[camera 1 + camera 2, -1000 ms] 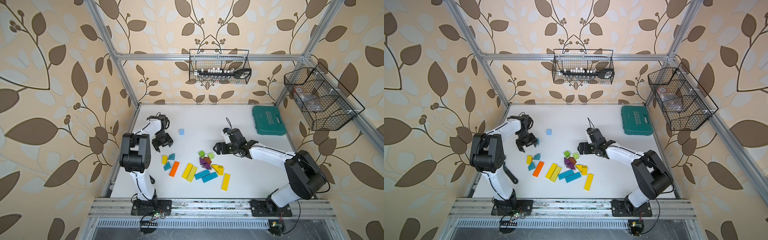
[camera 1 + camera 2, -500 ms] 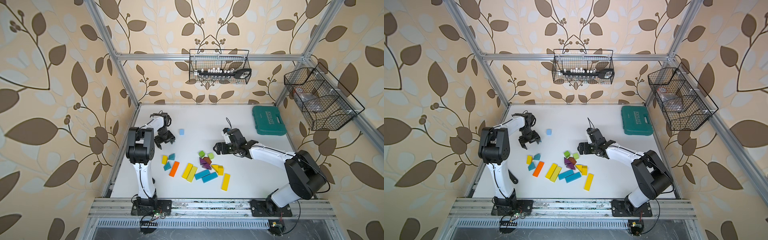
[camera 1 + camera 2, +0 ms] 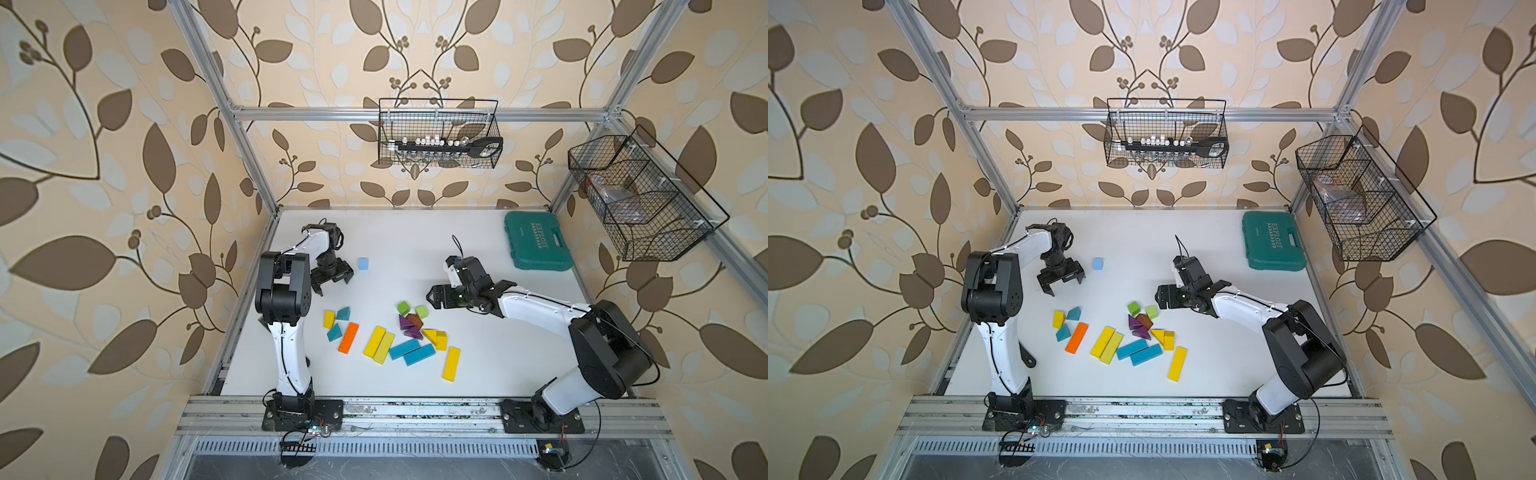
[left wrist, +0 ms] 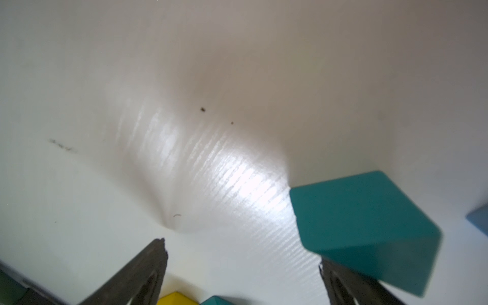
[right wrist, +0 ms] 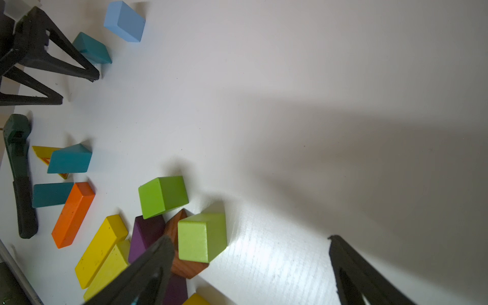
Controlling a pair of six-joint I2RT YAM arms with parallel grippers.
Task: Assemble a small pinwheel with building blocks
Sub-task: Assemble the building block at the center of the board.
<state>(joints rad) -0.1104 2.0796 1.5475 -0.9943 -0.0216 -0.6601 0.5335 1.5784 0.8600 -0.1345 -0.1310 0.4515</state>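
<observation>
teal wedge [image 4: 364, 227]: matte, solid, just beside left gripper [image 4: 241, 253] fingertip, partly hidden behind it | left gripper: spread, empty | right gripper [image 5: 248, 239]: spread, empty, green cube [image 5: 202, 237] by its fingertip

left end effector [image 3: 333, 286]: jaws wide apart | right end effector [image 3: 471, 291]: jaws wide apart

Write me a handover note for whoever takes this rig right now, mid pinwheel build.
Left gripper: open, empty, beside a teal wedge, with the light-blue cube close by.
Right gripper: open, empty, next to the lighter green cube.
Blocks: the others lie loose and scattered, among them the orange bar, yellow bars and blue bars.
Done: no pinwheel shape is visible yet.
Left: pick the pieces and arrange all of them.
</observation>
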